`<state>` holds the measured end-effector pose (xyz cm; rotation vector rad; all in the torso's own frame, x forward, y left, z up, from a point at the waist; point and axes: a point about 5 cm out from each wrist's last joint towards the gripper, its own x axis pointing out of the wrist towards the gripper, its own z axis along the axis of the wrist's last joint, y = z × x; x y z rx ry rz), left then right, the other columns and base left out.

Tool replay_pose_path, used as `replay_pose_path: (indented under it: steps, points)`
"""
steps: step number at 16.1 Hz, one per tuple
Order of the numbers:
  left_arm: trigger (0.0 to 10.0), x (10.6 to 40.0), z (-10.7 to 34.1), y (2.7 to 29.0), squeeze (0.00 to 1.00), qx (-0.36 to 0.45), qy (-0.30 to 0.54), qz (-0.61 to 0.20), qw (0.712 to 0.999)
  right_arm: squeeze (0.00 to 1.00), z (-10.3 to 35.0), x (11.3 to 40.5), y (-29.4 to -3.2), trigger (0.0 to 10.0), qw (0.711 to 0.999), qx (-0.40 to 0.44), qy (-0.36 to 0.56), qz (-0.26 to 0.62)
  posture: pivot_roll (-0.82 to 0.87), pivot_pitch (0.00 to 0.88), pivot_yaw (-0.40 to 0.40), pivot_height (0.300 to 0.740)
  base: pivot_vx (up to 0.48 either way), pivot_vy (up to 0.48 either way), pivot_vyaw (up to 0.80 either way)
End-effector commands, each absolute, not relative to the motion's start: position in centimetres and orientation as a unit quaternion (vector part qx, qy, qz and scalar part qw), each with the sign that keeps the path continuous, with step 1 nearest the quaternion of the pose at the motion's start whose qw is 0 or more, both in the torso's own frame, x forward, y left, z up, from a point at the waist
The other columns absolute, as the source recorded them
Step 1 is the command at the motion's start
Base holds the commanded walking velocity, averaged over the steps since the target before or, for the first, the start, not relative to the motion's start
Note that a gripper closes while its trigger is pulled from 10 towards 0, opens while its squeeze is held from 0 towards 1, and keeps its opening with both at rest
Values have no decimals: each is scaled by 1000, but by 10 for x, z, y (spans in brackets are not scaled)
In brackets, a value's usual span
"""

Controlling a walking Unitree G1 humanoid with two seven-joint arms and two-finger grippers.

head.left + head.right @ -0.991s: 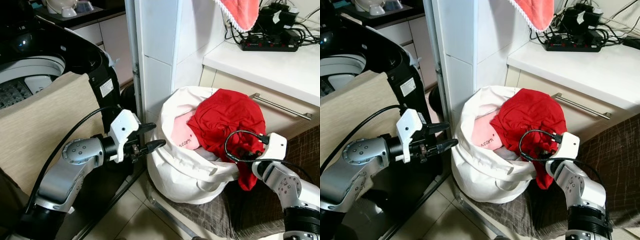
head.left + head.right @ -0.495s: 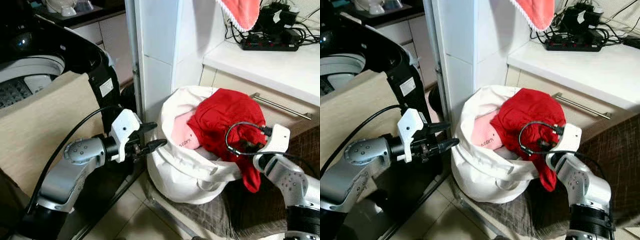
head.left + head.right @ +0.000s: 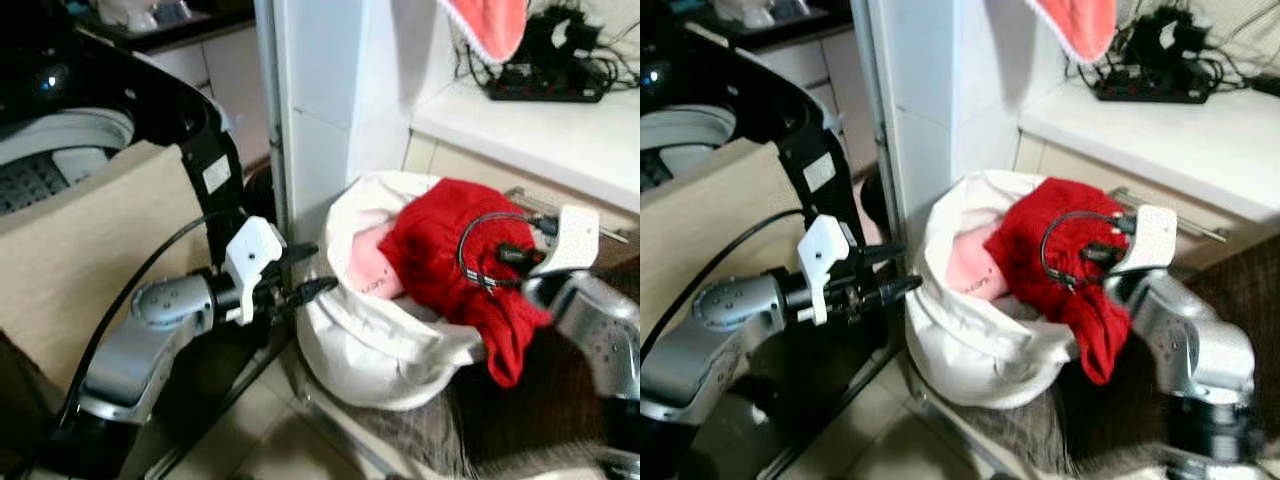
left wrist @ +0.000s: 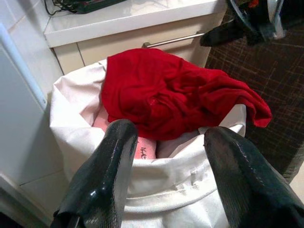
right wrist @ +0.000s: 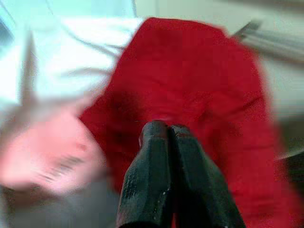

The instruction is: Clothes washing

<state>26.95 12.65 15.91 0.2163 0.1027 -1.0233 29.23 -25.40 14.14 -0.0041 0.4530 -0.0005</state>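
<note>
At the centre of the left eye view, a red garment (image 3: pixel 455 250) is heaped on top of a white laundry bag (image 3: pixel 370 330), with one tail spilling over the rim at the lower right. It lies this way, I judge, because it is the top item and the next to go to the wash. Beneath it, a pink piece with printed lettering (image 3: pixel 365 265) is tucked against the inner wall of the bag.

The right claw (image 5: pixel 166 130) sits just over the red cloth, at the right of the bag. Its two black fingers are pressed together, and in the blurred wrist view I cannot tell whether any fabric is pinched between them. The placement suggests a pinch on the garment's upper folds so it can be lifted clear of the bag.

The left claw (image 4: pixel 168 135) is held at the bag's left rim, its fingers spread wide apart and gripping nothing. It looks placed to steady the bag or to receive the cloth.

At the upper left of the frame stands the washing machine (image 3: pixel 70 150), its lid raised, with a beige cloth (image 3: pixel 90 240) draped over its front. The bag sits close beside it, presumably to keep the carry short. Along the upper right runs a white surface (image 3: pixel 540 135) carrying a power strip (image 3: pixel 555 88).
</note>
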Motion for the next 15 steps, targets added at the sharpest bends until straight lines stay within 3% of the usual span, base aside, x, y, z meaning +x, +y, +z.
replay_pose_path:
  steps: [1, 4, 7, 15]
  points:
    - [10000, 273, 167, 125, 0, 111, 35, -489, 864, 1000, 141, 294, -252, 10000, 972, -40, 231, 14, -165, 0, 1, 740, 0, 0, 0]
    - [10000, 274, 165, 120, 0, 112, 46, -513, 850, 1000, 149, 314, -266, 10000, 937, -141, 306, 97, -180, 7, 28, 740, 0, 0, 0]
    - [10000, 271, 167, 119, 0, 113, 50, -526, 842, 1000, 159, 315, -277, 10000, 916, -142, 332, 173, -172, 11, 11, 740, 0, 0, 0]
    - [10000, 264, 164, 115, 0, 88, 72, -561, 820, 1000, 146, 310, -293, 10000, 868, -193, 394, 233, -166, 10, 2, 740, 0, 0, 0]
